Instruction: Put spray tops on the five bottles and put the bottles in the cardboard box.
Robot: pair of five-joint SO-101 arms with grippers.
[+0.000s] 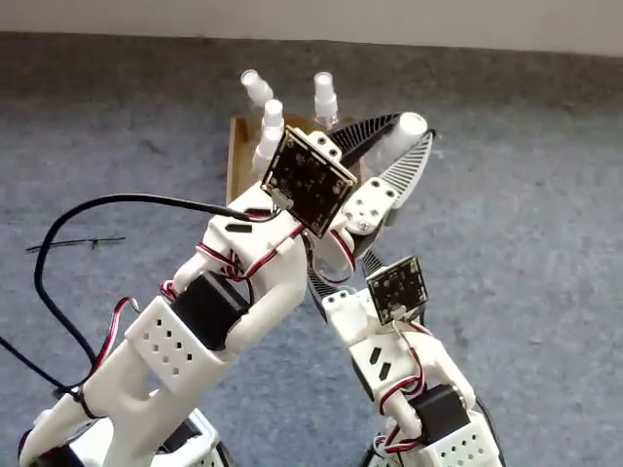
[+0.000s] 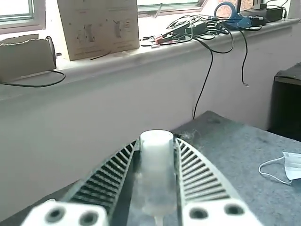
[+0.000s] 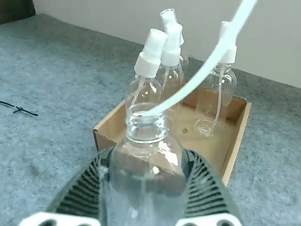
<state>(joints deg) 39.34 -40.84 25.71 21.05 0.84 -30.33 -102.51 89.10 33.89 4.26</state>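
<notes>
Bottles (image 3: pixel 143 89) stand four to the cardboard box (image 3: pixel 235 136) on the grey table (image 1: pixel 526 195), all upright, each wearing one of four white spray tops (image 3: pixel 150 44). A fifth bottle (image 3: pixel 143 136), clear and uncapped, sits upright in the right gripper (image 3: pixel 146 160), whose two ribbed fingers are closed against its sides just in front of the box. Above it, the left gripper (image 2: pixel 157 143) pinches the fifth spray top (image 2: pixel 156 174) between its two fingers, cap end up. That top's thin dip tube (image 3: pixel 202 66) slants down and reaches the open neck of the held bottle. One black cable tie (image 3: pixel 19 109) lies on the table well apart from the box, and one face mask (image 2: pixel 287 167) lies on the table too.
</notes>
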